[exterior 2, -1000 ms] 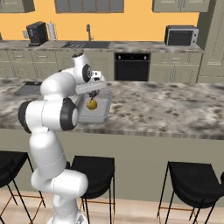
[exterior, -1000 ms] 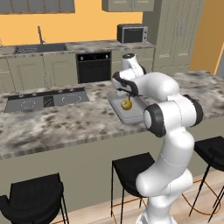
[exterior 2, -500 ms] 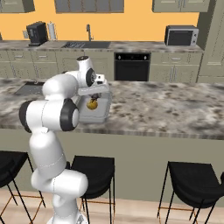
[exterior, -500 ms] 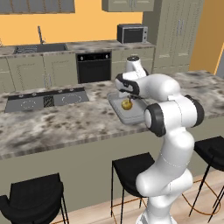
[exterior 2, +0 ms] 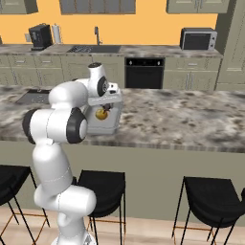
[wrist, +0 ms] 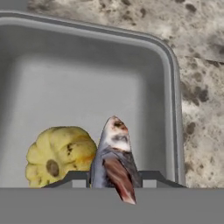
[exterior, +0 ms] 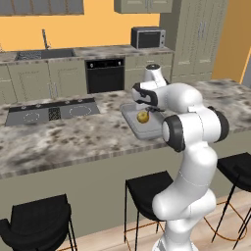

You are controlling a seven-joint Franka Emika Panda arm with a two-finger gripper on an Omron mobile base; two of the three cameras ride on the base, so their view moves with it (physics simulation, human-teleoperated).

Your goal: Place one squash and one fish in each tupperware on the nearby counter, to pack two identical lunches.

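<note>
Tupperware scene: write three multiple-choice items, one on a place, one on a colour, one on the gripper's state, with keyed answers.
1. Where does the squash lie?
A. inside the tupperware
B. on the stove
C. on a stool

2. What colour is that squash?
A. purple
B. yellow
C. white

3. What is the gripper doing?
A. open over the sink
B. shut on a cup
C. shut on the fish

Answers: 1 A, it rests on the container's grey floor; 2 B, its ribbed skin is yellow; 3 C, the fish stands between the fingertips above the container.

My fingers hang over a speckled stone counter (exterior: pixel 73 139). A grey tub (wrist: pixel 109 78) sits flat on it, near the front edge.
</note>
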